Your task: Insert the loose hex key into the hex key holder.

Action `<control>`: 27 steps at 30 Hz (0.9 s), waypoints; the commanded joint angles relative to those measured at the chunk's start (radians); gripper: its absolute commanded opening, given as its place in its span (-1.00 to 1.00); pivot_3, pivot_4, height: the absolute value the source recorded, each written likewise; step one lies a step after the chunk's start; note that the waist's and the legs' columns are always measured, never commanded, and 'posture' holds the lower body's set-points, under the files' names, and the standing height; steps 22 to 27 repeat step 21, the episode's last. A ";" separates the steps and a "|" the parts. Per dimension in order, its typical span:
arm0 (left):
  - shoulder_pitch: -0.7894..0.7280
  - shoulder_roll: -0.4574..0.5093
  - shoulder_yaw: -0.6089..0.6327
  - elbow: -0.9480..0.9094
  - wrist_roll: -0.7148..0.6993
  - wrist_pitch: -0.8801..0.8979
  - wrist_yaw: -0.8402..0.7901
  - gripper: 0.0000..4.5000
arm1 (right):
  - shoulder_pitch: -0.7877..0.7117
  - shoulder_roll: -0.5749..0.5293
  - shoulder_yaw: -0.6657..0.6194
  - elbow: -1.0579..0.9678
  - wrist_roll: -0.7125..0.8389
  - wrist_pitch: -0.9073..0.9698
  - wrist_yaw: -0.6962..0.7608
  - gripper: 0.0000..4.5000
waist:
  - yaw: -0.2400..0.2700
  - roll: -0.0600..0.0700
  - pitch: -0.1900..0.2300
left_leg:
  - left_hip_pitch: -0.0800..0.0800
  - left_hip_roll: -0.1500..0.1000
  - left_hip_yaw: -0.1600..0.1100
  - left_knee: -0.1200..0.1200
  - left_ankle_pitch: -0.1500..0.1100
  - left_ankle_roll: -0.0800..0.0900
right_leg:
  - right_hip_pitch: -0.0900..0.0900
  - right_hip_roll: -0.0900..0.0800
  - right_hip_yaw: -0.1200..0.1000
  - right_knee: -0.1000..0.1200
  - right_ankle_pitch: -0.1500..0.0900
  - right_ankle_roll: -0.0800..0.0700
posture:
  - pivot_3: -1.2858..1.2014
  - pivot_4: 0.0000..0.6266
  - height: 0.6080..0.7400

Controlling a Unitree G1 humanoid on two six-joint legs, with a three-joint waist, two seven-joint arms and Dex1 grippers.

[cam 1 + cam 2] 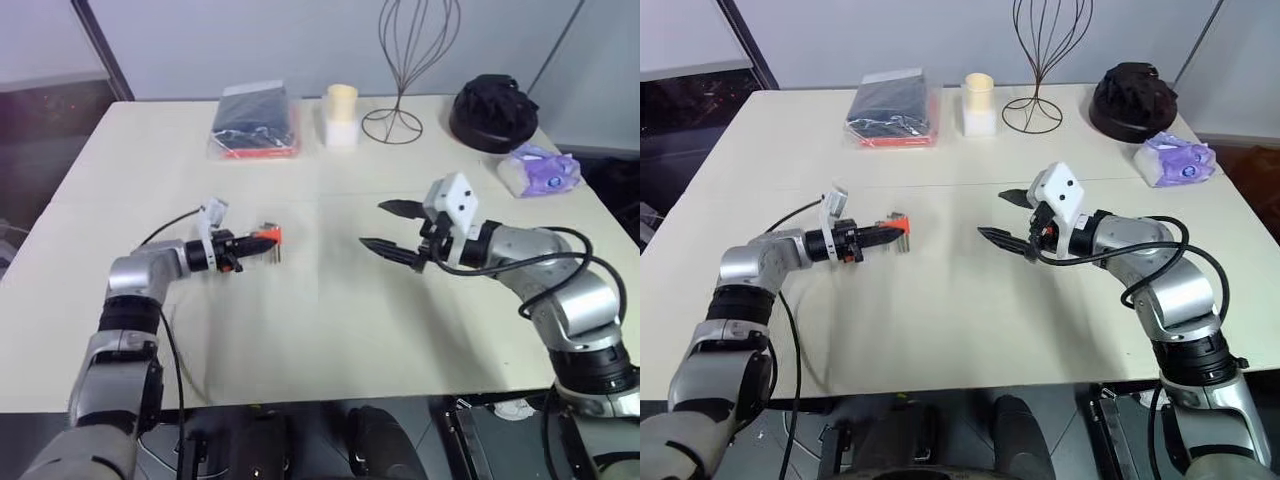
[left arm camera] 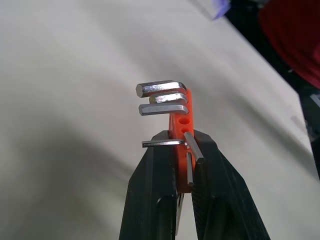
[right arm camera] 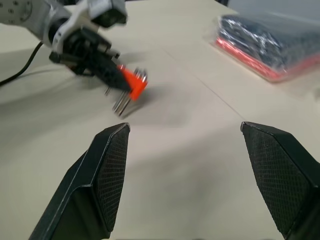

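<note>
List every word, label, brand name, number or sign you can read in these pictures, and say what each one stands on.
No text can be read.
The purple packet bears a pattern too blurred to read.
The dark packet with red edge shows no legible label.
The red holder and its metal keys show no markings.

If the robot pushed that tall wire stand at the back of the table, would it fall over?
Probably it would wobble. The wire stand is tall and thin, so a high push might tip it. Its round wire foot looks wide, which likely helps steady it. It seems light, so it may slide on the table.
</note>
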 commanded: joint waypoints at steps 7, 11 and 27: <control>-0.047 0.018 -0.020 0.117 0.054 -0.040 0.066 0.95 | -0.042 0.046 0.008 0.016 -0.027 -0.044 0.014 0.66 | -0.003 0.000 0.000 | 0.003 0.000 0.000 0.000 0.000 0.000 | 0.003 -0.001 -0.001 -0.001 0.000 0.000 | 0.03 -0.52 1.00; -0.044 0.091 -0.060 0.174 0.179 -0.219 0.178 0.98 | -0.005 0.022 -0.009 -0.014 -0.021 -0.028 0.022 0.66 | -0.007 0.000 -0.001 | 0.004 0.000 0.000 0.000 0.000 0.000 | 0.004 -0.001 0.000 -0.001 0.000 0.000 | 0.03 -0.52 1.00; 0.081 0.254 -0.063 -0.130 0.230 -0.491 0.167 0.98 | 0.101 -0.089 -0.090 -0.035 0.014 -0.005 0.090 0.66 | -0.001 0.000 -0.001 | 0.002 0.002 0.001 -0.002 0.000 0.000 | 0.000 -0.004 0.002 -0.001 0.000 -0.001 | 0.03 -0.52 1.00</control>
